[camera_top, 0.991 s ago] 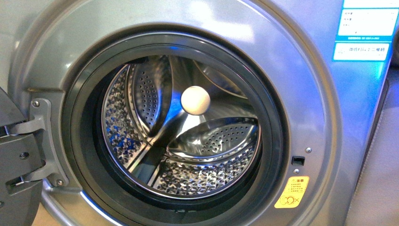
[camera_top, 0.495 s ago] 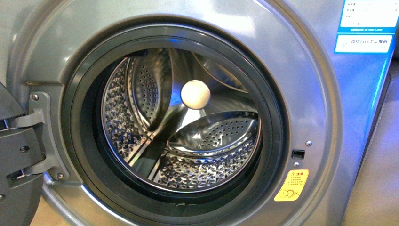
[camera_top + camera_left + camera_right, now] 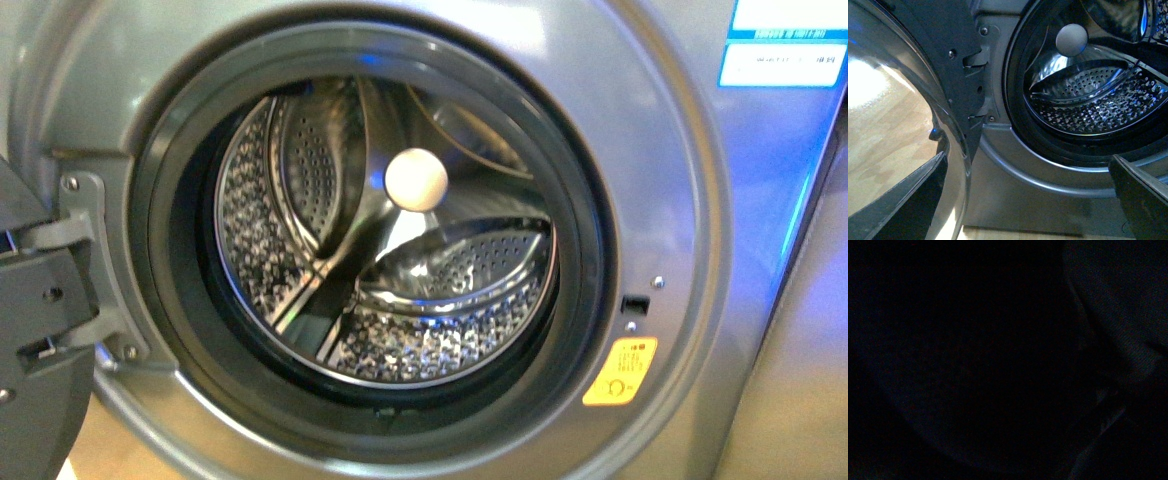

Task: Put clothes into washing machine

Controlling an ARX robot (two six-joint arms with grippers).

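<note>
The silver-grey washing machine (image 3: 660, 180) fills the front view, its door swung open at the left. Its dark gasket (image 3: 165, 250) rings the perforated steel drum (image 3: 450, 340), which has a cream hub (image 3: 416, 180) at the back; no fabric shows inside. In the left wrist view my left gripper (image 3: 1028, 200) is open, low in front of the panel below the porthole, with nothing between its fingers (image 3: 908, 200). The drum (image 3: 1098, 95) and hub (image 3: 1071, 40) show beyond it. The clothes show dimly at the right of the right wrist view. The right wrist view is dark. Neither arm shows in the front view.
The open door's dark hinge bracket (image 3: 45, 300) juts out at the porthole's left; its curved glass (image 3: 893, 125) stands close beside my left gripper. A yellow warning sticker (image 3: 620, 372) and blue-white labels (image 3: 780, 60) sit on the right of the panel. Light wooden floor (image 3: 1013, 234) lies below.
The whole machine has slid upward in the front view, and the picture is now slightly blurred. Nothing has entered the drum.
</note>
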